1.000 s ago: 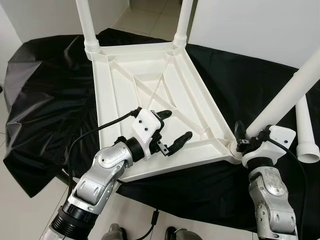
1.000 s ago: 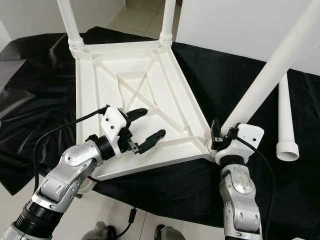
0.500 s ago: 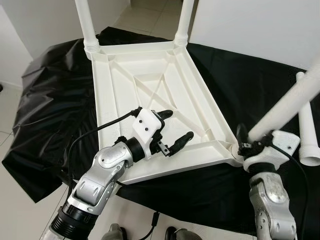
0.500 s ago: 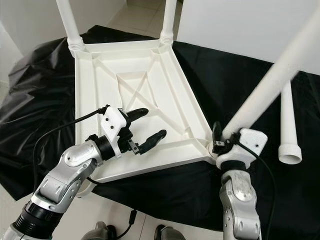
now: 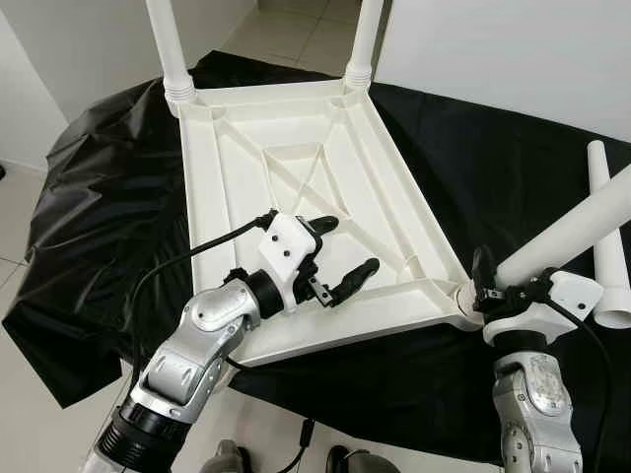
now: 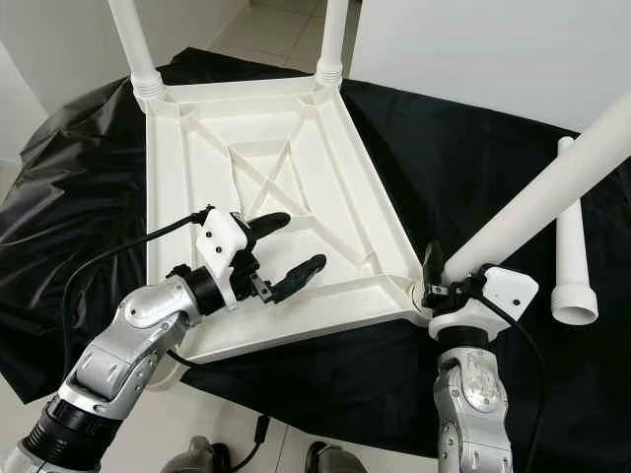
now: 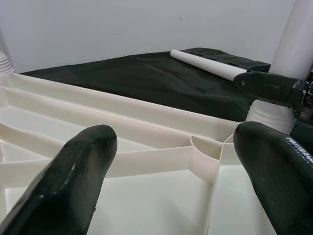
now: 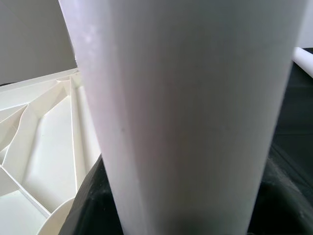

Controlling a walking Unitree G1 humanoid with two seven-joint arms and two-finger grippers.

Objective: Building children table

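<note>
A white plastic table (image 5: 296, 168) lies upside down on a black cloth, with two white legs (image 5: 168, 49) (image 5: 363, 39) standing in its far corners. At the near right corner socket (image 5: 463, 301) my right gripper (image 5: 501, 283) is shut on a third leg (image 5: 582, 222). This leg leans far out to the right with its ribbed end at the socket. In the right wrist view the held leg (image 8: 186, 112) is close up. My left gripper (image 5: 350, 244) hangs open above the ribbed underside near the front rim, holding nothing. Both its fingers (image 7: 73, 186) are in the left wrist view.
A loose fourth leg (image 5: 613, 286) lies on the cloth at the far right, beyond the held one. The black cloth (image 5: 108, 197) drapes over its support's front edge (image 5: 394, 384) down to a pale tiled floor (image 5: 39, 414). A white wall (image 5: 493, 49) stands behind.
The held leg has swung lower and further to the right, and my right gripper has shifted right with it. The left arm has stayed put. The camera has shifted slightly.
</note>
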